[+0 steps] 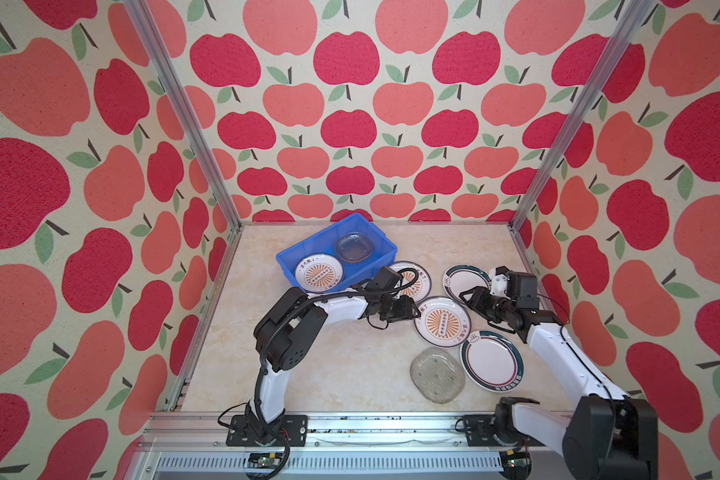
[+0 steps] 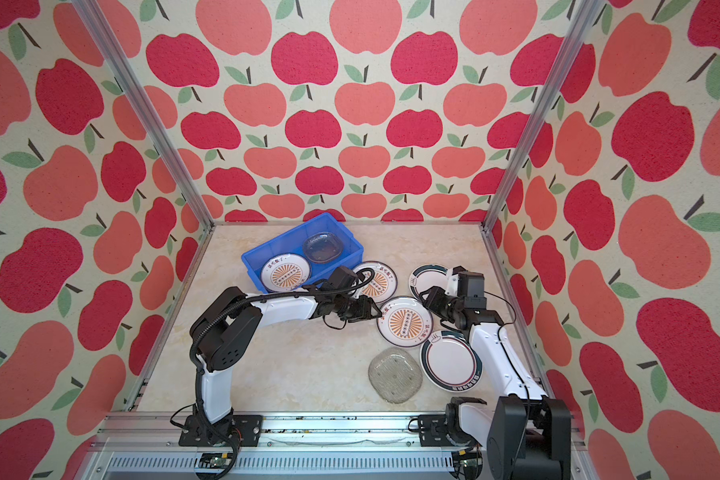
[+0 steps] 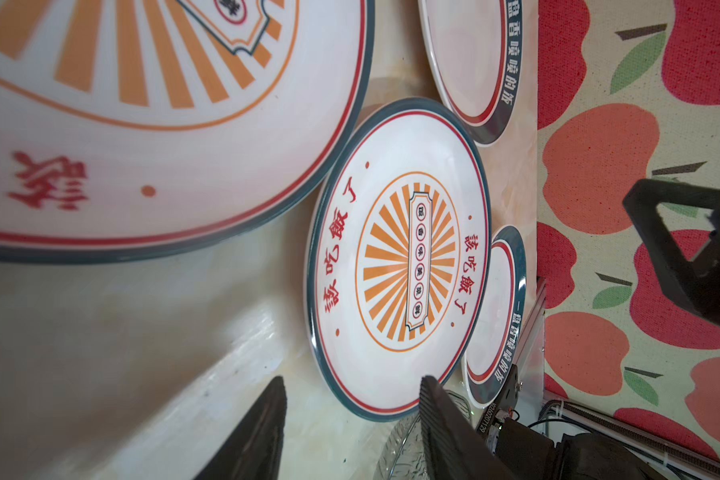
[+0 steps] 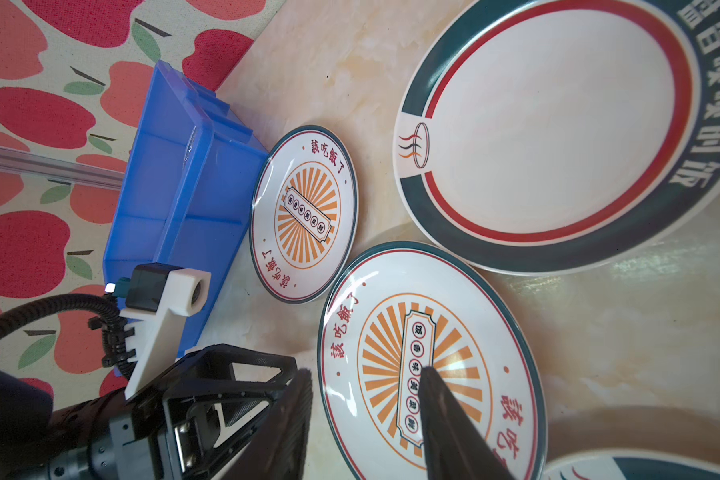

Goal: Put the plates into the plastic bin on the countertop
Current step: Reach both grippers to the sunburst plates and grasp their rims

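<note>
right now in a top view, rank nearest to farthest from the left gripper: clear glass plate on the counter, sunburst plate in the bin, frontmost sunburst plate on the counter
From the left gripper:
1. front sunburst plate, right at its tips.
2. clear glass plate, toward the front edge.
3. far sunburst plate, back left inside the blue bin.
</note>
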Tool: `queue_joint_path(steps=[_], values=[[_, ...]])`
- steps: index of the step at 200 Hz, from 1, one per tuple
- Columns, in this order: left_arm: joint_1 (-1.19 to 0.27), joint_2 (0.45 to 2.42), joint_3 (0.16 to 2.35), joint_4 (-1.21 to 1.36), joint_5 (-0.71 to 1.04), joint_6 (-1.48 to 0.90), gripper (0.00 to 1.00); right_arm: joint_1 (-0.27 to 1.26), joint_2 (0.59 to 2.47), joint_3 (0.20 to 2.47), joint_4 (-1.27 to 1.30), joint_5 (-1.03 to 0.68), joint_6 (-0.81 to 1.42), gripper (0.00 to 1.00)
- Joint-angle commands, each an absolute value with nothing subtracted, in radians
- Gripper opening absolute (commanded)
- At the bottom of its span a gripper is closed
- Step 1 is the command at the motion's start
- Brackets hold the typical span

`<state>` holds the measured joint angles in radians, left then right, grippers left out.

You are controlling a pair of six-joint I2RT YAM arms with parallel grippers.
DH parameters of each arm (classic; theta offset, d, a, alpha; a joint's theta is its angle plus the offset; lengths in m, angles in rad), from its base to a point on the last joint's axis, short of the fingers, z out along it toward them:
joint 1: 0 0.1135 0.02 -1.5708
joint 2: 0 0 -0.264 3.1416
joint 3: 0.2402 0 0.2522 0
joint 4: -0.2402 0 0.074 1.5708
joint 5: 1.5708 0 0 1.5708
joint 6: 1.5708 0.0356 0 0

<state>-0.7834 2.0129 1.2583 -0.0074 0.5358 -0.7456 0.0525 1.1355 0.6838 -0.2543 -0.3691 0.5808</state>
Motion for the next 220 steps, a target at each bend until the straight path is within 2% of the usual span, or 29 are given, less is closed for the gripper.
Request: queue_joint_path(steps=[1, 157, 220], values=[[-0.77, 2.063, 1.256, 0.032, 0.575, -0.768, 0.5, 0.058, 1.129, 0.686, -0.243, -0.386, 0.57, 0.45], [-0.775, 2.215, 1.37, 0.028, 0.632, -0.781, 0.31, 0.054, 1.134, 0.673, -0.218, -0.395, 0.565, 0.44], [-0.769, 2.226, 1.404, 0.006, 0.622, -0.773, 0.15, 0.055, 1.138, 0.678, -0.213, -0.402, 0.563, 0.44]])
